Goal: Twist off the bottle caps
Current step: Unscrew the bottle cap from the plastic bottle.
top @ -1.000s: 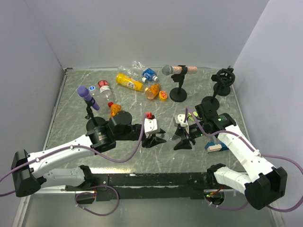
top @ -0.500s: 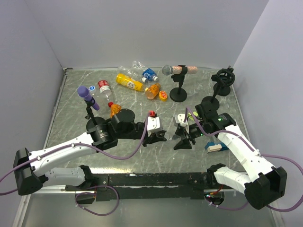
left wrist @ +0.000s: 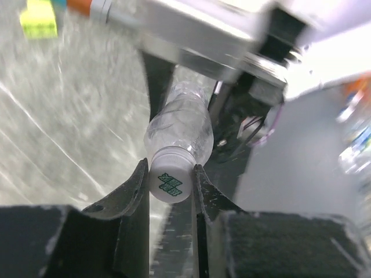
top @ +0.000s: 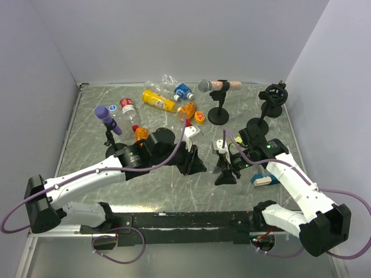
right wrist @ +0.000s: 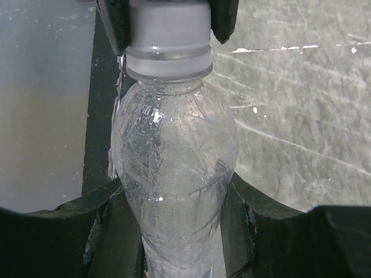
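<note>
Your left fingers (left wrist: 128, 191) are clenched on the white cap (left wrist: 169, 180), one on each side of it. The cap's printed top faces straight into the left wrist camera. It sits on the neck of the clear bottle (left wrist: 182, 124), which runs away from that camera toward the right arm.

Your right fingers (right wrist: 113, 226) are grasping that bottle around its body, one on either flank, and the shoulder and neck ring poke out beyond them. From the right wrist you see the cap at the far end, with the dark left fingers pinching it from both sides.

So the bottle spans the gap between your two wrists, cap end to the left arm, over the middle of the grey marbled surface (top: 191, 191). From above it's mostly hidden by the wrists.

Further out, near the far edge, a yellow bottle (top: 157, 101), a stubby orange bottle (top: 186, 110) and a blue-labelled bottle (top: 182, 91) lie in a loose cluster. A red-labelled bottle (top: 127, 107) lies near the purple-headed microphone (top: 108, 120) on your left. The grey-headed microphone (top: 214, 86) sits on its black stand just right of the cluster.
</note>
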`<act>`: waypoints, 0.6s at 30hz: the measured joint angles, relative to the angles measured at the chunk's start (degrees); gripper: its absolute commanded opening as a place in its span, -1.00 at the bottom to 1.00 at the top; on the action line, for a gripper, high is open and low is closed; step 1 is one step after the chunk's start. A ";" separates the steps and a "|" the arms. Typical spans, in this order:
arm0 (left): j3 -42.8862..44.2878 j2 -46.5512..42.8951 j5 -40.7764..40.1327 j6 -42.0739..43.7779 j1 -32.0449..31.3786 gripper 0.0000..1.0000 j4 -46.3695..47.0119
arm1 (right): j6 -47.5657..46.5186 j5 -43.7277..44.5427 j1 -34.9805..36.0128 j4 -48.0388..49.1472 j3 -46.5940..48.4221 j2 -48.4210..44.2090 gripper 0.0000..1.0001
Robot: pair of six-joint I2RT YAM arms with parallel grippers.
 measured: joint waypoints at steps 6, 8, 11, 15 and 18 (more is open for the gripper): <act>0.02 0.15 -7.91 -21.84 0.07 -0.99 -3.06 | 2.34 1.84 0.11 1.60 -0.28 0.00 -0.67; 0.04 0.24 -10.08 -29.29 0.07 -0.99 -4.04 | 2.95 2.40 0.15 2.16 -0.28 0.00 -0.67; 0.15 0.74 -12.04 -38.45 0.09 -0.99 -5.49 | 3.54 3.50 0.24 2.54 -0.39 0.00 -0.67; 0.83 2.21 -13.68 -46.01 0.20 -0.99 -6.78 | 3.96 5.40 0.24 2.54 -0.48 0.00 -0.67; 2.03 2.56 -14.75 -47.04 0.20 -0.55 -8.37 | 4.22 5.44 0.20 3.26 -0.50 0.00 -0.67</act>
